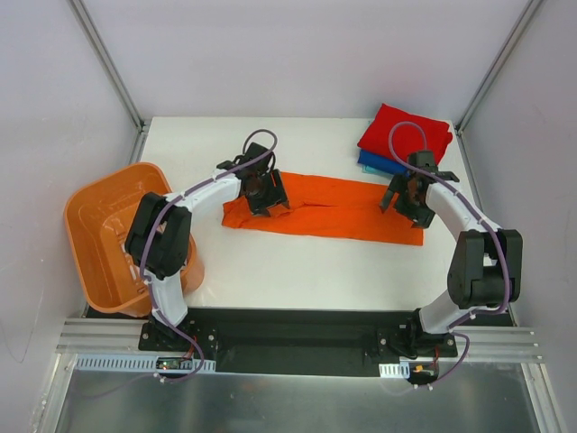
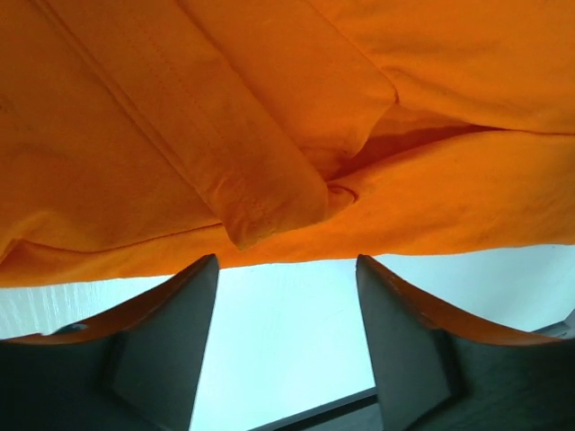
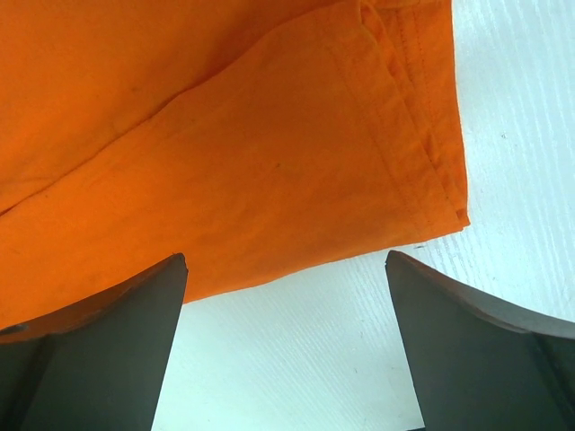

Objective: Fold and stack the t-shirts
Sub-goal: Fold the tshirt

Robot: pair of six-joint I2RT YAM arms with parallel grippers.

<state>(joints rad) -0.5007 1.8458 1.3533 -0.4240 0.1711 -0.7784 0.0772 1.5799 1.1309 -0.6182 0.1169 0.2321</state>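
Observation:
An orange t-shirt (image 1: 335, 207) lies folded into a long strip across the middle of the white table. My left gripper (image 1: 264, 196) hovers open over its left end; the left wrist view shows the shirt's folded sleeve and hem (image 2: 269, 193) just beyond my open fingers (image 2: 171, 341). My right gripper (image 1: 407, 196) hovers open over the shirt's right end; the right wrist view shows the shirt's hemmed corner (image 3: 422, 153) past my open fingers (image 3: 467, 341). A folded red shirt (image 1: 403, 135) lies on a folded blue one (image 1: 377, 164) at the back right.
An orange plastic basket (image 1: 117, 236) stands at the table's left edge beside the left arm. Metal frame posts rise at the back corners. The table's front edge meets a black base rail (image 1: 297, 329).

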